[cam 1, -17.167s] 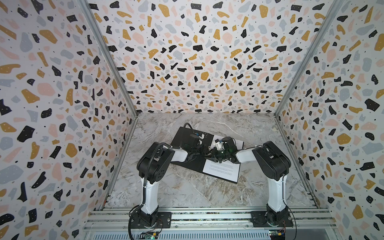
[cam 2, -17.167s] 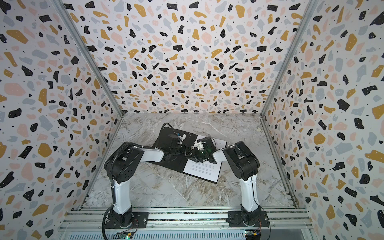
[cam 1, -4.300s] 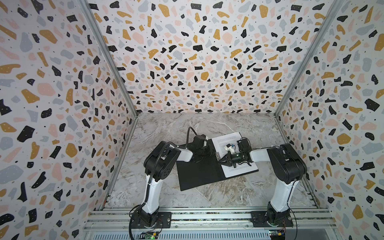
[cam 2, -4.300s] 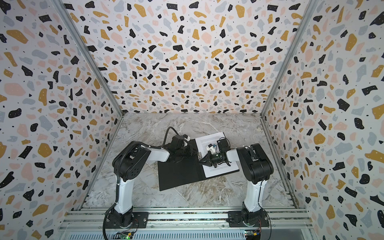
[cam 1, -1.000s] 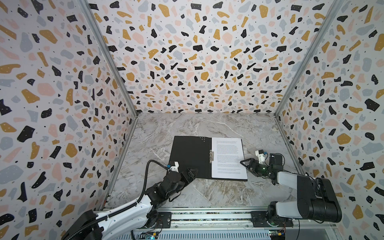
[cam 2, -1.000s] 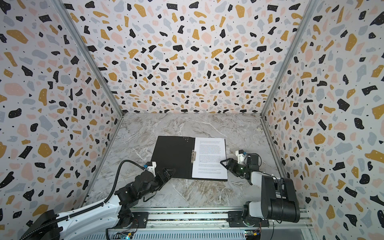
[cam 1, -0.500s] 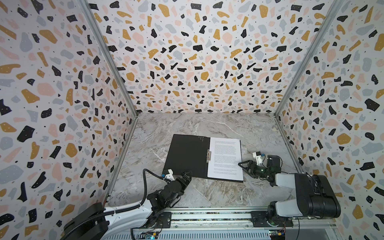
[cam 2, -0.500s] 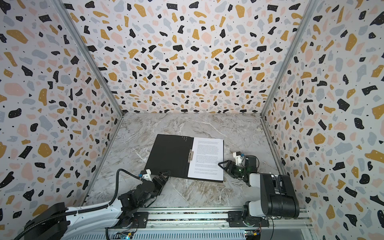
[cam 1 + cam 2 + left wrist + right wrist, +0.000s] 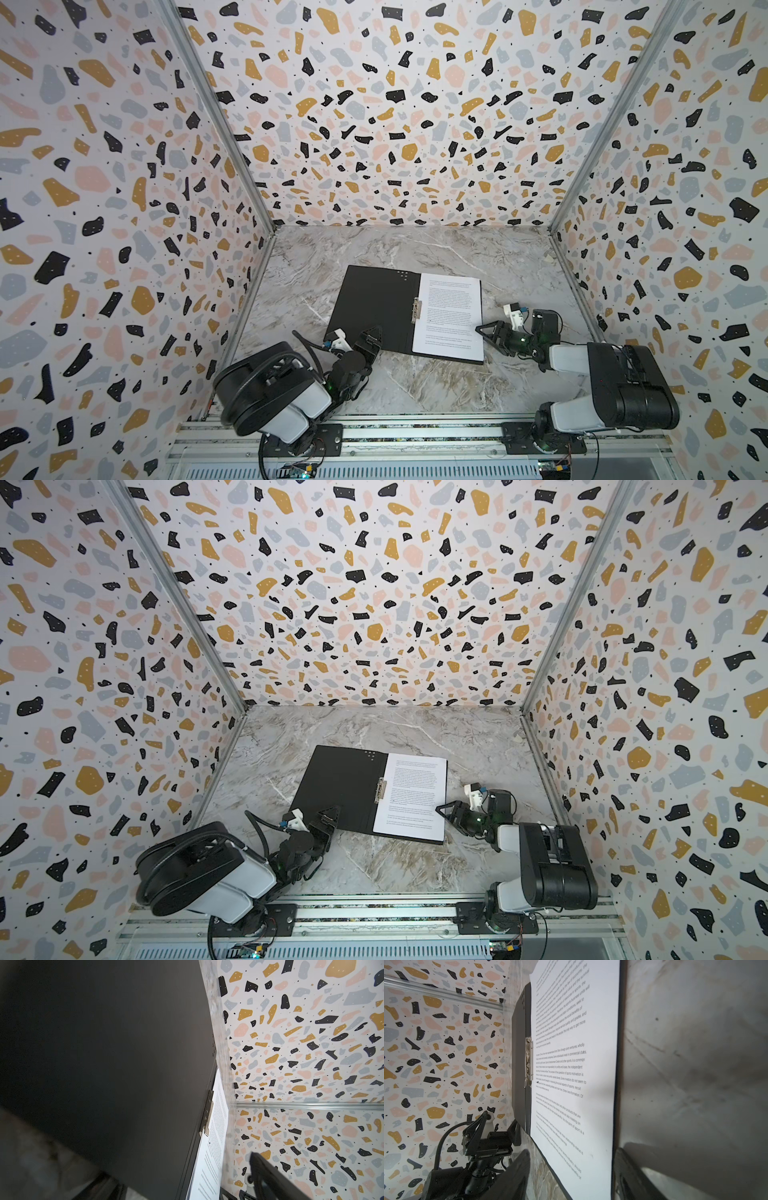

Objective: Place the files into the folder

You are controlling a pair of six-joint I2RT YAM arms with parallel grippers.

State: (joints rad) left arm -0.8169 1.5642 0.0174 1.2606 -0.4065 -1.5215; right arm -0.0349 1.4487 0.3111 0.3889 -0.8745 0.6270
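**Enclosure, three-walled.**
- Back wall [image 9: 395,104], left wall [image 9: 104,208] and right wall [image 9: 685,208]: white ground with a terrazzo print of black, ochre, pink and grey-blue chips and fine black specks.
- Corner posts: two bare metal profiles, the left post [image 9: 216,116] and the right post [image 9: 615,116], each running down a back corner to the desk.
- Desk [image 9: 415,386]: grey-and-cream marble-look top with white veining and brownish streaks toward the near edge.
- Front rail [image 9: 415,434]: silver slotted metal extrusion along the near edge of the desk.
- Vent strip [image 9: 374,471]: pale and slotted, below the rail.
- Light: even and diffuse, with faint shadows on the desk.
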